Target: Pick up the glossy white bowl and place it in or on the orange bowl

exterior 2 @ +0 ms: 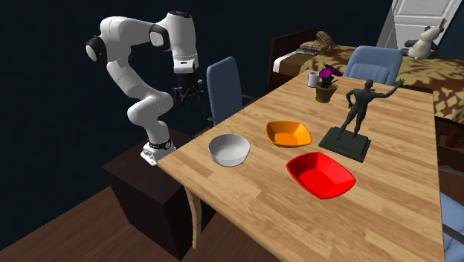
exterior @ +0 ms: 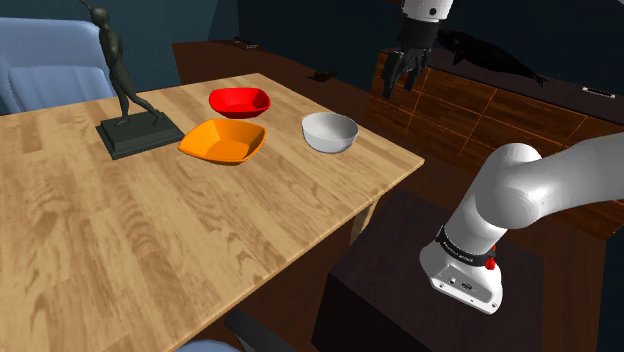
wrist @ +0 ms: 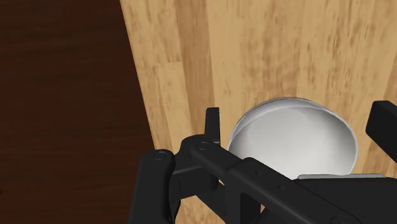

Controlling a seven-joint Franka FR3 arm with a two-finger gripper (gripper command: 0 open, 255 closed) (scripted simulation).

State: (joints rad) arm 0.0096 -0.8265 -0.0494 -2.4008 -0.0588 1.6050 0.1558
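Gripper (exterior: 402,84) hangs high, out past the table's (exterior: 130,240) edge on the stand side. Its fingers stand apart with nothing clasped, so it is open and empty. The white bowl (exterior: 330,131) sits upright on the table near that same edge, well below the gripper and toward the shoulder view's left of it. In the wrist view the bowl (wrist: 291,139) shows framed between the two fingers (wrist: 213,124) but far beneath them. You look roughly lined up along the hand's own axis, so the coming move is mostly descent, with a small shift in over the tabletop. The bowl is round with no long axis, so wrist turn should matter little. You'll likely want one finger inside the rim and one outside. The orange bowl (exterior: 223,141) lies near the white one, further toward the shoulder view's left, with the red bowl (exterior: 240,100) just behind it. The carry looks short; mind the red bowl and the dark statue (exterior: 128,95) beyond.
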